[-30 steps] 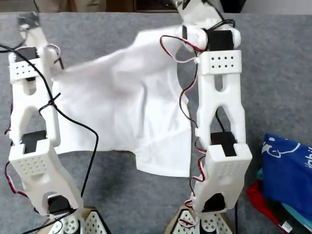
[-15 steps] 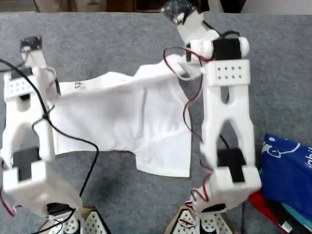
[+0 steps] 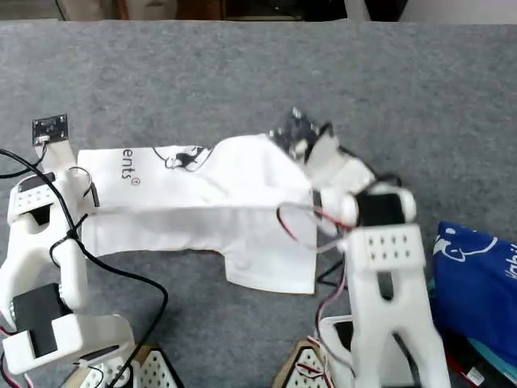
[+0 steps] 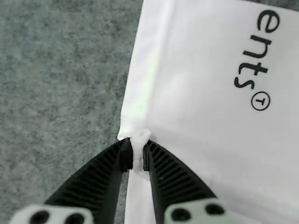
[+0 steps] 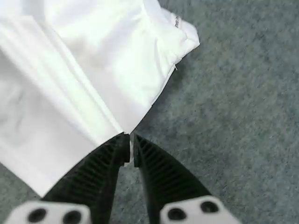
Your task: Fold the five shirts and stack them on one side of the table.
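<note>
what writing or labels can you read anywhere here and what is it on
white shirt: dark print, partly folded under; only a word's last letters and a small circled mark show, so no whole word reads.
blue cloth: white lettering, cut off at the picture's edge, unreadable.

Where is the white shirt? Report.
In the high view the white shirt lies mid-table, pinched by the left gripper at one end and the right gripper at the other, left of a blue shirt.
</note>
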Controlling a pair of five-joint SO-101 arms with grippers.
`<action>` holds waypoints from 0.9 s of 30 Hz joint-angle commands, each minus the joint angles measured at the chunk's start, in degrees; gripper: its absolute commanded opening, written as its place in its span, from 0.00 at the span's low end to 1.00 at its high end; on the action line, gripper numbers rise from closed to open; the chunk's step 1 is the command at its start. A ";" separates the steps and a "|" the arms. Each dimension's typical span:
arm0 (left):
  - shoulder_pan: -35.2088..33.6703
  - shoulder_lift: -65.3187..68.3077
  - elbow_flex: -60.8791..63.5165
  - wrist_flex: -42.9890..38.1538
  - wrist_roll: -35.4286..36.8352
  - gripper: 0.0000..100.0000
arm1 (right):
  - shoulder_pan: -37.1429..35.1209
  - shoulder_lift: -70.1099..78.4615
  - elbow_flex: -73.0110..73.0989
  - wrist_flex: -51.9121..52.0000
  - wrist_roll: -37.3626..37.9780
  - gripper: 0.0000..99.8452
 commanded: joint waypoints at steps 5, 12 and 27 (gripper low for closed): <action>-0.35 -1.89 -1.14 1.85 -1.85 0.02 | 0.66 -12.79 11.65 2.90 0.44 0.01; 0.70 -2.07 0.35 1.76 -5.19 0.02 | 0.92 -19.91 16.40 6.42 1.76 0.01; 0.79 -1.89 1.41 2.02 -9.32 0.02 | 4.09 -22.37 19.30 10.64 12.84 0.01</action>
